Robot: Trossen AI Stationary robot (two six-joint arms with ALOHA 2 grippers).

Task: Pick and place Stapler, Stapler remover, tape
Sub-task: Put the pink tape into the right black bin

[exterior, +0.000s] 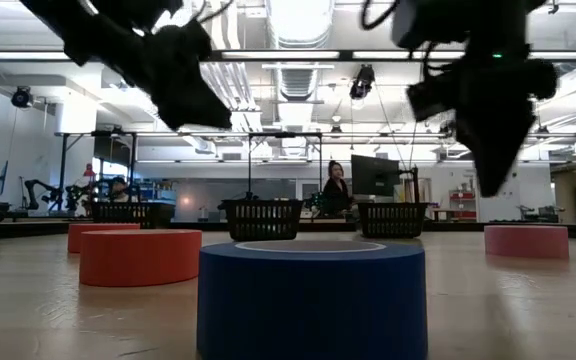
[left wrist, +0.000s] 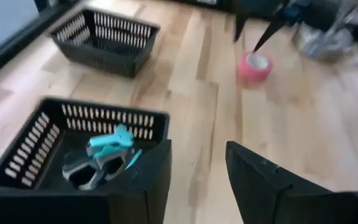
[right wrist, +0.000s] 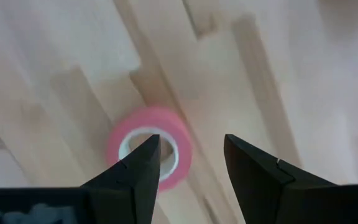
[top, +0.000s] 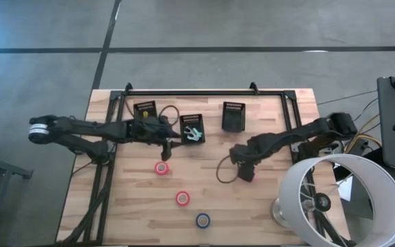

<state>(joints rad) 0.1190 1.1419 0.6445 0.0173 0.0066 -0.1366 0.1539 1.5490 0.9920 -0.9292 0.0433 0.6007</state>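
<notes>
Two red tape rolls [top: 161, 168] [top: 182, 198] and a blue tape roll [top: 202, 220] lie flat on the wooden table. A pink tape roll [right wrist: 166, 127] lies flat under my right gripper [right wrist: 191, 168], which points down, open and well above it [exterior: 493, 170]. My left gripper [left wrist: 197, 180] is open and holds nothing; it hangs slanting down beside the middle black basket [top: 192, 128]. In that basket lies a teal and grey stapler remover [left wrist: 101, 158]. The stapler does not show plainly.
Two more black baskets [top: 145, 108] [top: 233, 115] stand along the far side. A lamp with a white shade [top: 338, 199] fills the near right corner. A dark cable loop [top: 221, 171] lies beside my right gripper. A person [exterior: 335, 190] sits in the room beyond.
</notes>
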